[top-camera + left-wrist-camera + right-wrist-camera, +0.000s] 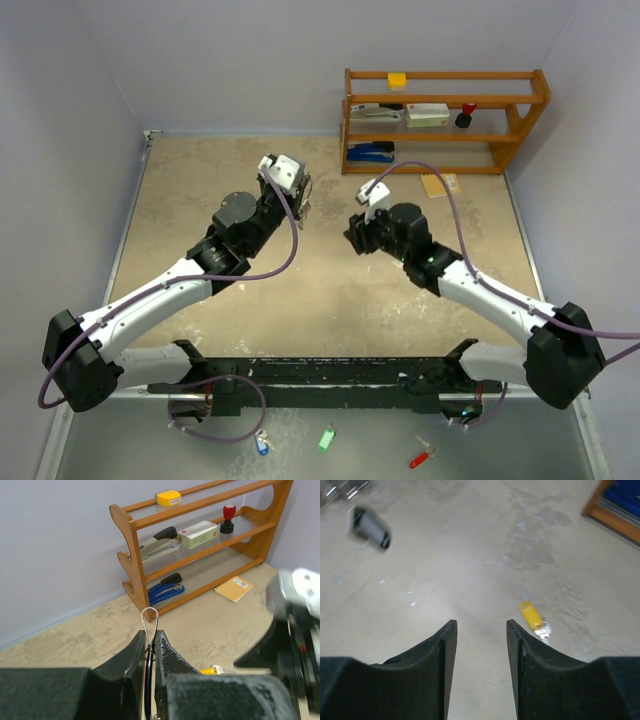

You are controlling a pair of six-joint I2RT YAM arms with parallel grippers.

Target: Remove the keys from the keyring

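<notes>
The left gripper (151, 639) is pinched tight on the keyring (149, 616), whose thin wire loop pokes up out of its grip. The right gripper (480, 630) hangs empty with jaws parted above the table (470, 555), and a yellow-headed key (531, 614) lies just beyond it.

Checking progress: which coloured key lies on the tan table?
The yellow key, ahead of the right pincer; blue key, green key and red key lie on the grey strip at the near edge.
</notes>
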